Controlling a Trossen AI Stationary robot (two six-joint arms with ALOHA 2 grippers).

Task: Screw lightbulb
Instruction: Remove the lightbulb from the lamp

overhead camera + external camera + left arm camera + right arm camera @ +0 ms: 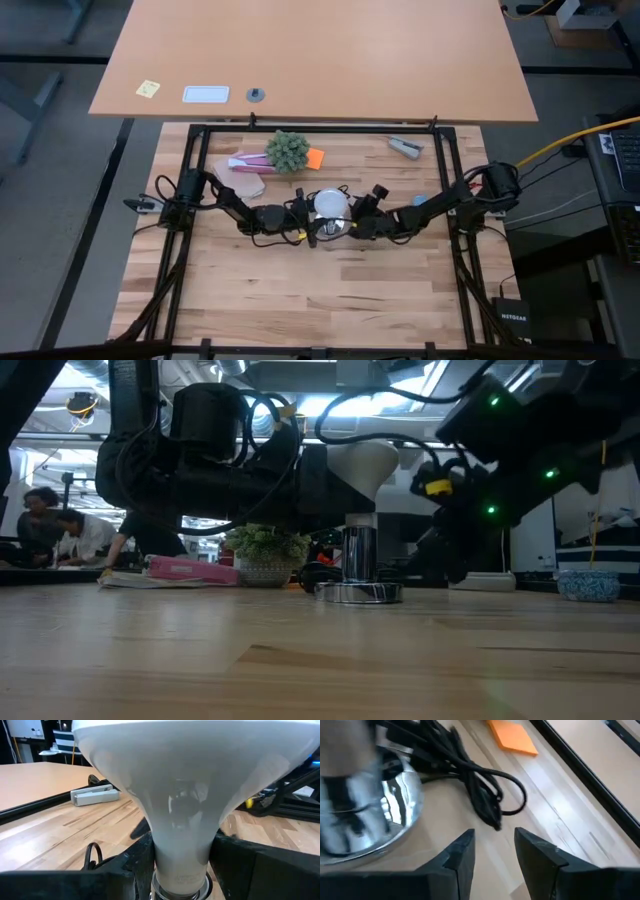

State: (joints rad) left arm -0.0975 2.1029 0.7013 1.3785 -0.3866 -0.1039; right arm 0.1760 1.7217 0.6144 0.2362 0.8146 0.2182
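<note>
The left gripper [182, 870] clamps its 2 fingers [135, 865] on the neck of the lightbulb [185, 785], upright in the socket [358, 591] at mid-table. Beside the socket, the right gripper [494, 851] stands narrowly parted, empty. Threading appears underway; next likely calls for another twist.

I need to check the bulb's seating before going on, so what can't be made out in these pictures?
- Thread engagement: in the low view the lightbulb stands over the socket, but dark arms crowd the joint.
- Bulb dome: cut off by the left wrist view's top edge.
- Left pincer contact on the neck: partly cut off at the bottom edge.
- Socket: blurred in the right wrist view.
</note>
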